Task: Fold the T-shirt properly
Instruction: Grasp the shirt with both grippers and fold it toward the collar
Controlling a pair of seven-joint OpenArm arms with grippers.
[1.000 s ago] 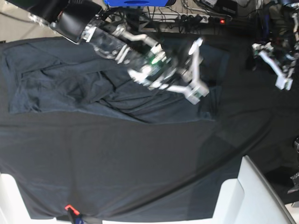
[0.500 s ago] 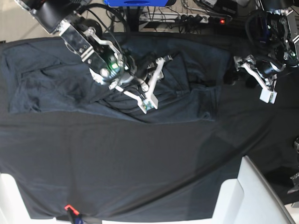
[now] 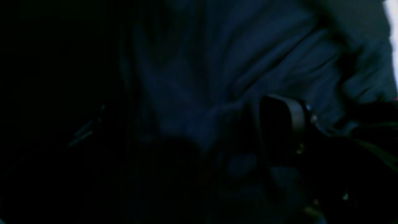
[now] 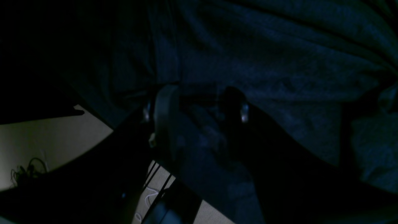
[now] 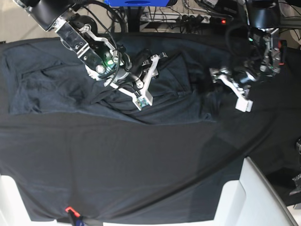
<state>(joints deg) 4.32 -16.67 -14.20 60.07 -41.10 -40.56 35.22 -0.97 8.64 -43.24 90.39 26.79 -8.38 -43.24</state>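
Observation:
The dark grey T-shirt (image 5: 61, 89) lies wrinkled across the far half of the table, its right edge near the middle right. My right gripper (image 5: 149, 79) is low over the shirt's middle with its white fingers (image 5: 143, 100) spread apart. In the right wrist view the gripper (image 4: 200, 109) has rumpled shirt cloth (image 4: 279, 56) lying between the parted jaws. My left gripper (image 5: 229, 88) hangs open at the shirt's right edge. The left wrist view is dark, showing one finger (image 3: 279, 124) over folds of the shirt (image 3: 233, 62).
A smooth black tablecloth (image 5: 141, 165) covers the table under the shirt. White blocks stand at the front right (image 5: 254, 197) and front left (image 5: 9, 202). Cables and a power strip (image 5: 202, 19) run behind the table. A small orange clip (image 5: 69, 209) sits at the front edge.
My right gripper swept left from the shirt's right part to its middle. My left arm came in from the far right and down to the shirt's right edge.

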